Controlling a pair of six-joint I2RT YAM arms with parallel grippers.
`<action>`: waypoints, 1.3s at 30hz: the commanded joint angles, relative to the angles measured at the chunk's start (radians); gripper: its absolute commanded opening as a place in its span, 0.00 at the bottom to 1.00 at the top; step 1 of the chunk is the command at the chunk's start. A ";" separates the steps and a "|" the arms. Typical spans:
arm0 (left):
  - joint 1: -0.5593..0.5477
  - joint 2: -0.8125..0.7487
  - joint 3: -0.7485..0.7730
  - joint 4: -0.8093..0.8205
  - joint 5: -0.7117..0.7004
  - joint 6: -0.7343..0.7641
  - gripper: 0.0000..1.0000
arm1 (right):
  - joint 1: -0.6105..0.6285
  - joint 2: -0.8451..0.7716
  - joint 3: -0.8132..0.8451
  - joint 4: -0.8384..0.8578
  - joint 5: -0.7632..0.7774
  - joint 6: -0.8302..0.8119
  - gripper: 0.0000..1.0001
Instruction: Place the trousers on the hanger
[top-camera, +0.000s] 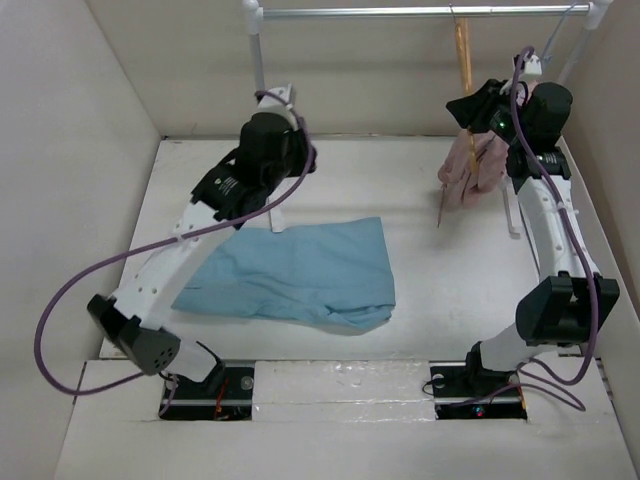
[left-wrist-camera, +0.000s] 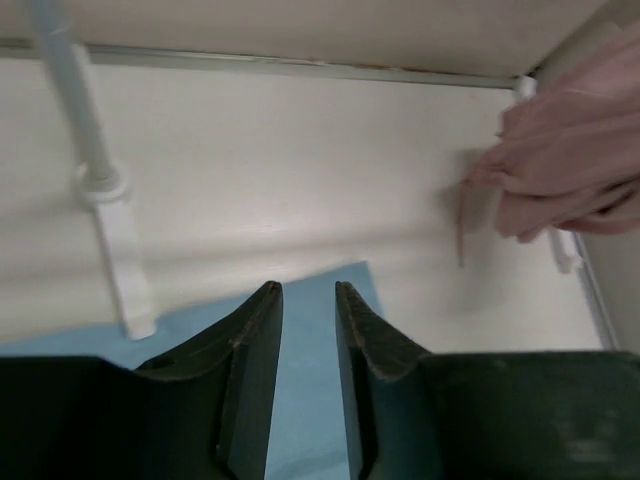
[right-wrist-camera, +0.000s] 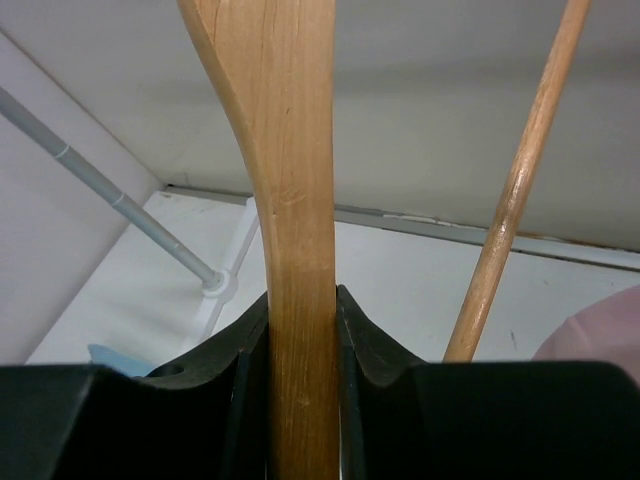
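Note:
The light blue trousers (top-camera: 300, 270) lie flat and crumpled on the middle of the table. They also show in the left wrist view (left-wrist-camera: 305, 390), under the fingers. My left gripper (top-camera: 272, 170) (left-wrist-camera: 308, 290) is open and empty, hovering above the far edge of the trousers. The tan wooden hanger (top-camera: 462, 55) hangs from the rail at the back right. My right gripper (top-camera: 480, 108) (right-wrist-camera: 302, 300) is shut on the hanger's wooden arm (right-wrist-camera: 285, 150). The hanger's round wooden bar (right-wrist-camera: 515, 190) runs beside it to the right.
A metal clothes rail (top-camera: 420, 12) spans the back on white posts (left-wrist-camera: 75, 100) with feet on the table. A pink garment (top-camera: 475, 165) (left-wrist-camera: 570, 170) hangs below the right gripper. Walls close in the table on the left, right and back.

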 joint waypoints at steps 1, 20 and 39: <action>-0.113 0.124 0.264 -0.051 -0.106 0.028 0.26 | 0.004 -0.126 0.037 0.002 -0.016 -0.052 0.00; -0.374 0.343 0.499 0.107 0.092 -0.184 0.58 | 0.091 -0.522 -0.512 -0.146 -0.028 -0.217 0.00; -0.403 0.438 0.367 0.121 -0.020 -0.300 0.44 | 0.324 -0.744 -0.661 -0.341 0.226 -0.320 0.00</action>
